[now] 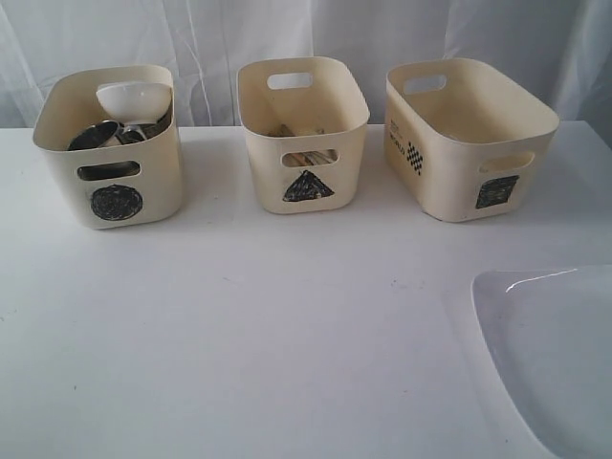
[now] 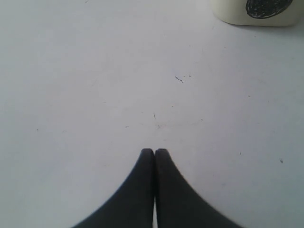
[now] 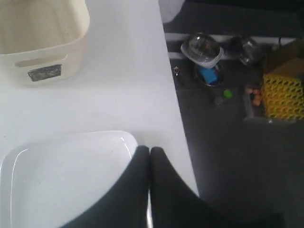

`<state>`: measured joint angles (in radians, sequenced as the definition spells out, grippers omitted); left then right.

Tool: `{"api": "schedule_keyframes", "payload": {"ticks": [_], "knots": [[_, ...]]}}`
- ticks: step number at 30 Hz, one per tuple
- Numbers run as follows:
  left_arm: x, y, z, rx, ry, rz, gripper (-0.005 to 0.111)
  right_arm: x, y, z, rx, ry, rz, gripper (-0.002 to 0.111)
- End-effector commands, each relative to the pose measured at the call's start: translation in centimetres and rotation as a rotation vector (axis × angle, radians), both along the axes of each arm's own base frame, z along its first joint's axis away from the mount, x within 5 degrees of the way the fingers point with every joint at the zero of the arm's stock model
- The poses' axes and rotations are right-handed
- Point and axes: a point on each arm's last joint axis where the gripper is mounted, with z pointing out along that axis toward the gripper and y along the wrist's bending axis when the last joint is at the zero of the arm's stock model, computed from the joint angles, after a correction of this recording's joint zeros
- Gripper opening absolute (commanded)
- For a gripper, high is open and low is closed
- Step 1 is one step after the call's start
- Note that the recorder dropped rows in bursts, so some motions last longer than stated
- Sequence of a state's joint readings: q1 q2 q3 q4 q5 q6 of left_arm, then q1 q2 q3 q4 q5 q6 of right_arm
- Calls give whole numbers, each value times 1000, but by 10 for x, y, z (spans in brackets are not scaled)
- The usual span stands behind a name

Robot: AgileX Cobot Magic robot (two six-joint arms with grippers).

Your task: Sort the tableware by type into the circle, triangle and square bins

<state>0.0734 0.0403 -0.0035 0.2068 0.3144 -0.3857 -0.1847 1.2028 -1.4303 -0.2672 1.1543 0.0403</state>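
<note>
The large white plate point(image 1: 555, 354) lies at the table's front right, partly out of frame. The circle bin point(image 1: 57, 182) holds the white bowl point(image 1: 134, 98) and steel pieces point(image 1: 93, 135). Wooden sticks and cutlery point(image 1: 296, 129) show inside the triangle bin point(image 1: 268, 163). Nothing shows in the square bin point(image 1: 449, 163). Neither gripper appears in the exterior view. My left gripper point(image 2: 154, 151) is shut over bare table, a way off from the circle bin point(image 2: 232, 14). My right gripper point(image 3: 149, 149) is shut high above the plate point(image 3: 66, 175), with the square bin point(image 3: 71, 52) beyond it.
The table's right edge point(image 3: 183, 137) runs close beside the plate. Below it is dark floor with a yellow crate point(image 3: 285, 95) and small containers point(image 3: 202, 50). A white curtain point(image 1: 210, 38) hangs behind the bins.
</note>
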Motion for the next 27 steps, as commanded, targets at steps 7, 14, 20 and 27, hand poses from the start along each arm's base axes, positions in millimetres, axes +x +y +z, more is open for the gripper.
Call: {"api": "schedule_keyframes", "payload": {"ticks": [7,14,20,27], "knots": [[-1,0,-2,-8,12,8,0,31,-50,-143,318,156,-201,0],[-1,0,-2,-8,12,8,0,49,-41,-175,448,219,443,0],[-1,0,-2,-8,12,8,0,63,-66,-220,602,296,378,0],[-1,0,-2,-8,12,8,0,73,-93,-230,324,260,286,0]]}}
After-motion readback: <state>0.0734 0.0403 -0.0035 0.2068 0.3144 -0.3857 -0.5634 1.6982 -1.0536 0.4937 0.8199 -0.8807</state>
